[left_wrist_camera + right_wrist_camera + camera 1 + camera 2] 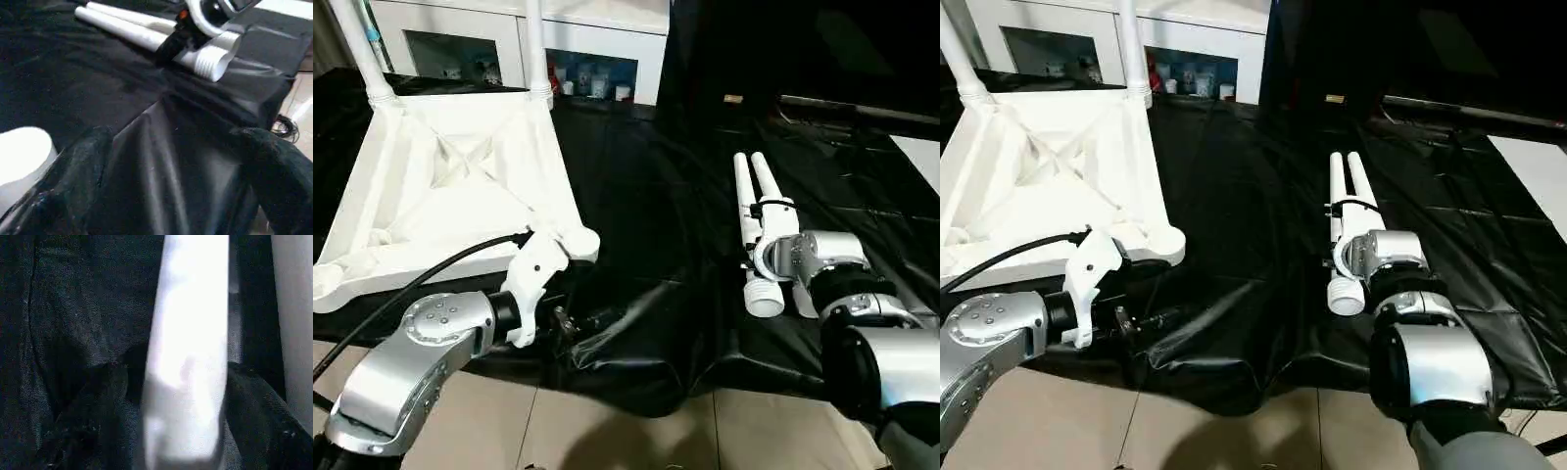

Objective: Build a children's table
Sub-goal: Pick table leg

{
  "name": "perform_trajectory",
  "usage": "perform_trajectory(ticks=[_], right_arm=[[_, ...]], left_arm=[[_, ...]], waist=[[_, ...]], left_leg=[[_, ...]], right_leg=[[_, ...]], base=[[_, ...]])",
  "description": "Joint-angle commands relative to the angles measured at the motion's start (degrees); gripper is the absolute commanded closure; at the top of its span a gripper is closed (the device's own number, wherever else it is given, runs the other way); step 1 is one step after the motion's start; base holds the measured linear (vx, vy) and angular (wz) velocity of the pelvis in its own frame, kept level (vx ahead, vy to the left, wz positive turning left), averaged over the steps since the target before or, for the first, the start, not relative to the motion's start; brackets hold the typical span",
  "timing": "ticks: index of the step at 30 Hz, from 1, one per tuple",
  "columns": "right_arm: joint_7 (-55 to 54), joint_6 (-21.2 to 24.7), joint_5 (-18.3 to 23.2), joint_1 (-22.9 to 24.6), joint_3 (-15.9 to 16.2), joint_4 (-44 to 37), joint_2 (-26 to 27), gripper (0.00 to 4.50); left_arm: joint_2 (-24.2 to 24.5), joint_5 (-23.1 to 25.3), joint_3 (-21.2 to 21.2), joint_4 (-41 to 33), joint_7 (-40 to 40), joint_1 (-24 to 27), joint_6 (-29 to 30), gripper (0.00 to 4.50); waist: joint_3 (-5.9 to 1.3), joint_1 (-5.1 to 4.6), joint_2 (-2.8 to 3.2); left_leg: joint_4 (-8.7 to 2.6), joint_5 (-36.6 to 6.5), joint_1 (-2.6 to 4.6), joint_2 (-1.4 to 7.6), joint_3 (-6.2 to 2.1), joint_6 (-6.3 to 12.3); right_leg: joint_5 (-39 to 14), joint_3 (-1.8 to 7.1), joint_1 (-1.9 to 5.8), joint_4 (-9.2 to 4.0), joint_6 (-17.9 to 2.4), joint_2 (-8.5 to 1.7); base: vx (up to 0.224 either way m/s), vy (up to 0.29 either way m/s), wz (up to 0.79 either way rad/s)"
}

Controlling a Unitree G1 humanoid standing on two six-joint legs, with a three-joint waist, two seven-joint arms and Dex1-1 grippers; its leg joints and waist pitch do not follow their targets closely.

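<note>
The white table top [440, 186] lies upside down on black sheeting at the left, X-ribs up. Two legs [536, 49] stand in its far corner sockets. Two loose legs [745, 196] lie side by side on the sheet at the right. My right gripper [178, 401] is over the left one of them near its ribbed end [764, 294]. It is open, with a black finger [98, 416] on each side of the tube. My left gripper [183, 166] hangs open over the sheet beside the table's near right corner socket [578, 243], holding nothing.
A white cabinet with glass doors [587, 39] stands behind the table top. The black sheet's front edge [636, 382] hangs over the tiled floor. A black cable [411, 279] runs over my left forearm. A white board [920, 157] lies at the far right.
</note>
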Motion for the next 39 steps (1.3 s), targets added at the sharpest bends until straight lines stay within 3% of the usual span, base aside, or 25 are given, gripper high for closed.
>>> perform_trajectory(ticks=[1,4,7,10,12,17,21,22,26,27,28,30,31,33,34,38,39], right_arm=[[-0.24,-0.53,0.40,-0.76,-1.13,1.06,-0.80,1.69],[-0.18,-0.64,0.54,-0.78,-1.20,1.03,-0.87,1.99],[-0.71,-1.26,1.71,-0.79,-2.10,0.92,-0.65,2.20],[-0.69,-0.64,2.20,-0.68,-2.67,0.30,-0.51,2.50],[-0.69,-0.28,2.27,-0.59,-2.77,-0.13,-0.46,2.58],[-0.93,-0.03,2.77,0.13,-3.06,-1.57,0.31,2.66],[2.27,-4.08,3.09,1.53,-1.53,-7.26,2.18,2.66],[4.57,-7.13,3.55,2.55,-0.50,-11.10,3.37,2.66],[12.76,-10.30,8.00,5.94,0.32,-21.91,6.27,2.66],[15.63,-9.84,10.57,7.14,0.08,-25.91,7.23,2.66],[20.96,-7.62,15.61,9.26,-0.32,-32.72,8.55,2.66],[24.78,-5.85,18.59,10.86,0.14,-37.10,8.96,2.66],[28.95,-4.08,21.32,13.05,1.31,-41.66,8.83,2.66],[32.09,-3.40,22.83,15.01,2.37,-45.20,8.58,2.66],[34.03,-2.99,23.57,16.51,3.31,-47.70,8.21,2.66],[36.84,-2.46,25.26,19.49,5.02,-52.81,7.67,2.66],[37.33,-1.73,25.93,20.27,5.32,-54.61,7.50,2.67]], left_arm=[[0.51,0.12,-0.52,-0.50,0.11,-0.75,0.58,0.00],[0.31,0.04,-0.43,-0.45,0.40,-1.18,0.72,0.00],[0.68,-0.85,0.75,-0.29,-0.10,-1.20,0.57,0.00],[0.93,-0.12,0.88,0.59,0.34,-1.45,0.58,0.00],[0.70,-0.25,1.26,0.79,0.60,-1.81,0.66,0.00],[-0.80,-1.68,4.21,2.37,2.10,-3.36,1.05,0.00],[-7.05,-3.28,8.66,6.78,9.18,-8.43,1.92,0.00],[-11.80,-5.84,11.93,8.80,13.80,-11.40,2.78,0.00],[-20.11,-10.11,15.92,12.54,20.96,-16.46,4.17,0.00],[-22.09,-11.32,16.75,13.80,22.35,-18.03,4.18,0.00],[-25.27,-14.02,18.57,16.20,24.79,-20.98,4.09,0.00],[-26.92,-16.08,20.05,17.97,26.11,-23.05,4.18,0.00],[-28.00,-18.51,21.66,20.03,26.41,-25.30,4.53,0.00],[-29.06,-20.09,23.19,21.77,26.72,-27.44,5.00,0.00],[-29.95,-21.47,24.41,23.06,26.88,-29.27,5.62,0.00],[-31.27,-23.34,25.81,23.95,27.71,-31.43,7.22,0.00],[-31.31,-23.54,25.81,24.46,28.30,-31.67,7.26,0.00]], waist=[[-3.68,0.10,0.36],[-3.70,0.10,0.42],[-3.73,0.08,1.02],[-3.75,0.06,0.89],[-3.74,0.09,1.19],[-3.80,-0.06,1.29],[-3.98,0.11,1.14],[-4.08,0.06,1.00],[-4.21,0.33,0.92],[-4.11,0.45,1.00],[-4.49,0.97,1.41],[-4.61,0.89,1.35],[-4.80,1.39,1.86],[-4.66,1.77,1.63],[-4.59,2.08,1.51],[-4.38,2.51,1.47],[-4.29,2.63,1.19]], left_leg=[[-3.80,0.11,-1.08,1.71,0.27,-0.50],[-3.82,0.22,-1.12,1.71,0.21,-0.60],[-3.81,0.01,-1.00,1.71,0.19,-0.82],[-3.81,-0.39,-1.00,1.69,0.21,-0.83],[-3.82,-0.45,-0.96,1.64,0.18,-0.83],[-3.79,-0.29,-1.02,1.66,0.13,-1.26],[-3.62,0.72,-1.04,1.73,0.16,-0.76],[-3.55,1.62,-1.35,1.67,0.18,-0.48],[-3.53,3.17,-1.40,1.68,-0.03,1.67],[-3.48,2.79,-1.28,1.54,0.07,2.30],[-3.43,3.80,-0.89,1.95,-0.08,3.20],[-3.60,5.94,-1.07,2.17,-0.39,4.90],[-3.33,6.44,-0.59,2.35,-0.33,5.64],[-3.31,7.24,-0.63,2.48,-0.26,6.53],[-3.44,7.06,-0.95,2.53,-0.39,6.25],[-3.65,4.85,-0.83,2.71,-0.28,3.86],[-3.71,4.43,-0.78,2.80,-0.25,3.48]], right_leg=[[-2.84,2.77,3.74,-3.99,-10.26,-4.89],[-2.66,2.72,3.78,-3.96,-10.23,-4.90],[-1.86,2.72,3.69,-3.88,-10.60,-4.87],[-1.46,2.72,3.75,-3.92,-10.83,-4.80],[-1.55,2.69,3.71,-3.90,-10.83,-4.78],[-0.39,2.68,3.89,-3.85,-11.41,-4.73],[1.82,2.76,4.17,-3.93,-12.01,-4.90],[3.46,2.86,4.50,-3.75,-12.67,-4.94],[6.99,2.76,4.71,-3.66,-13.41,-5.05],[7.29,2.84,4.77,-3.92,-13.15,-4.89],[10.06,2.77,4.73,-3.66,-13.53,-5.12],[12.77,2.34,4.73,-3.36,-14.77,-5.13],[13.58,2.19,4.50,-3.48,-15.16,-5.37],[14.97,2.02,4.47,-3.50,-16.10,-5.31],[13.77,1.91,4.76,-3.58,-15.99,-5.58],[8.63,1.90,4.71,-4.03,-15.16,-5.79],[7.67,1.93,4.68,-4.11,-14.53,-5.81]], base=[[0.000,0.000,0.00],[0.000,0.000,0.00],[0.000,0.000,0.00],[0.000,0.000,0.00],[0.000,0.000,0.00],[0.000,0.000,0.00],[0.000,0.000,0.00],[0.000,0.000,0.00],[0.000,0.000,0.00],[0.000,0.000,0.00],[0.000,0.000,0.00],[0.000,0.000,0.00],[0.000,0.000,0.00],[0.000,0.000,0.00],[0.000,0.000,0.00],[0.000,0.000,0.00],[0.000,0.000,0.00]])
